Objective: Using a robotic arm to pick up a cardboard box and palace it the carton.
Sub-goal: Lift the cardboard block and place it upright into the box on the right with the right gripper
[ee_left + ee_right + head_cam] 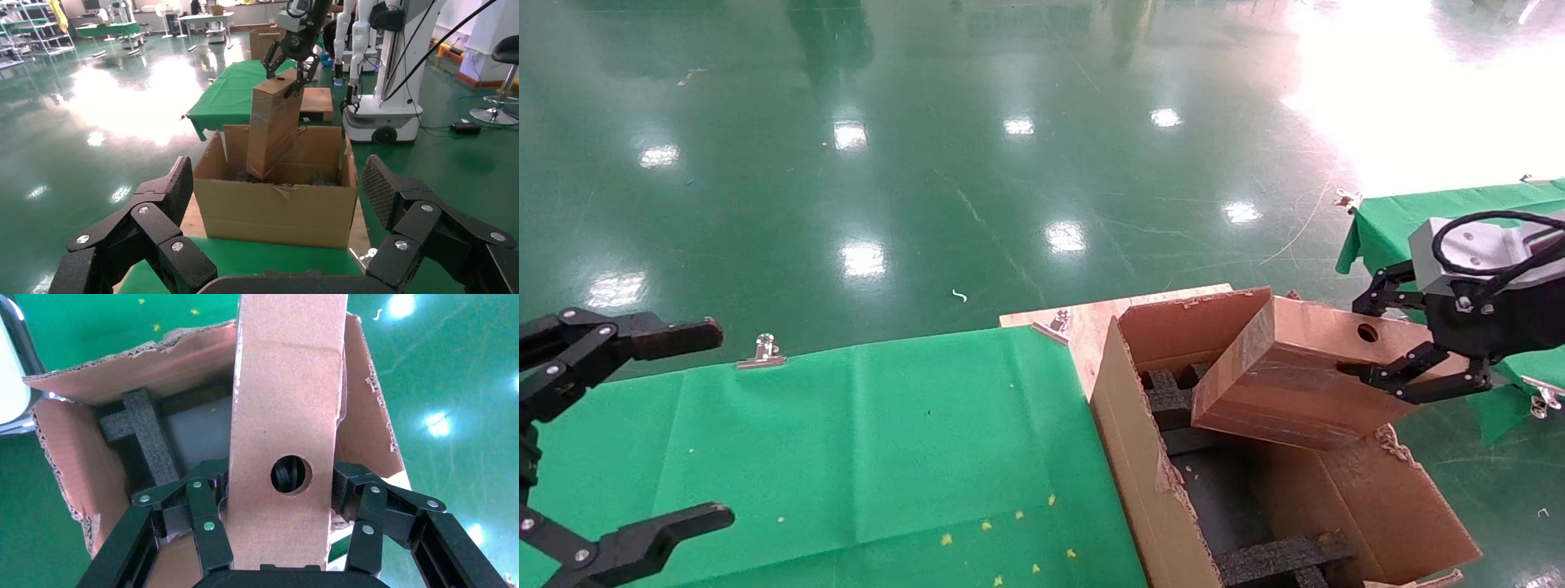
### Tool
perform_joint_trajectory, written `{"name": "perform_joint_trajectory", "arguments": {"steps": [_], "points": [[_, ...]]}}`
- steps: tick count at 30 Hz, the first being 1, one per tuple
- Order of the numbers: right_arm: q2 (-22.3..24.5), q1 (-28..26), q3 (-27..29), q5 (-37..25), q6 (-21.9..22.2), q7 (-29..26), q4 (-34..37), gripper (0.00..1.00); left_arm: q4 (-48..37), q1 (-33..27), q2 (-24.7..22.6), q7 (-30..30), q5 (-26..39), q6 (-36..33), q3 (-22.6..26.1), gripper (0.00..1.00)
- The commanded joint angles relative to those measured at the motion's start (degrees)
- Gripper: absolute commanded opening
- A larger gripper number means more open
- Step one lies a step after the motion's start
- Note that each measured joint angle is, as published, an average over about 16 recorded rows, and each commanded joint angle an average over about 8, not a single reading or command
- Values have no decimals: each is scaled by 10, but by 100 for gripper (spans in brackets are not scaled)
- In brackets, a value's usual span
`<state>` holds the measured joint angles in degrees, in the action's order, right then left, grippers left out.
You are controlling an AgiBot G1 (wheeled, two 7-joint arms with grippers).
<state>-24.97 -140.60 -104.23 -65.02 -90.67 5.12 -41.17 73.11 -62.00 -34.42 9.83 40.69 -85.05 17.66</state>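
Observation:
My right gripper (pixel 1361 339) is shut on the narrow holed end of the slim brown cardboard box (pixel 1279 367). The box hangs tilted, its far end dipped into the open carton (pixel 1124 425) above the black foam spacers (pixel 1173 400). In the right wrist view the fingers (pixel 208 520) clamp both sides of the box (pixel 284 404) over the carton (pixel 153 361). The left wrist view shows the box (pixel 272 128) standing steeply in the carton (pixel 275 208), held from the top by the right gripper (pixel 287 67). My left gripper (pixel 711 425) is open and empty over the green table.
The carton sits on a wooden board (pixel 1083 318) beside the green-clothed table (pixel 846 441), which has a metal clip (pixel 764 351) at its far edge. A second green table (pixel 1418 212) stands at the right. A white robot base (pixel 379 116) stands behind the carton.

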Motion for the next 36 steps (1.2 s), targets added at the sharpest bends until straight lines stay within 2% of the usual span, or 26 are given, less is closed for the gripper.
{"name": "perform_joint_trajectory", "arguments": {"steps": [1,6,10,14,19,29,36], "points": [[0,0,2,-2,-1,3,-1,0,0,0,0,0,0,0,0,100],[0,5,-3,-5,17,-26,1,0,0,0,0,0,0,0,0,100],[0,15,-14,-14,42,-96,-3,0,0,0,0,0,0,0,0,100],[7,23,-25,-25,71,-198,-26,0,0,0,0,0,0,0,0,100],[26,24,-39,-47,106,-344,-92,0,0,0,0,0,0,0,0,100],[76,13,-66,-143,184,-632,-250,0,0,0,0,0,0,0,1,100],[99,15,-79,-195,220,-793,-323,0,0,0,0,0,0,0,1,100]]}}
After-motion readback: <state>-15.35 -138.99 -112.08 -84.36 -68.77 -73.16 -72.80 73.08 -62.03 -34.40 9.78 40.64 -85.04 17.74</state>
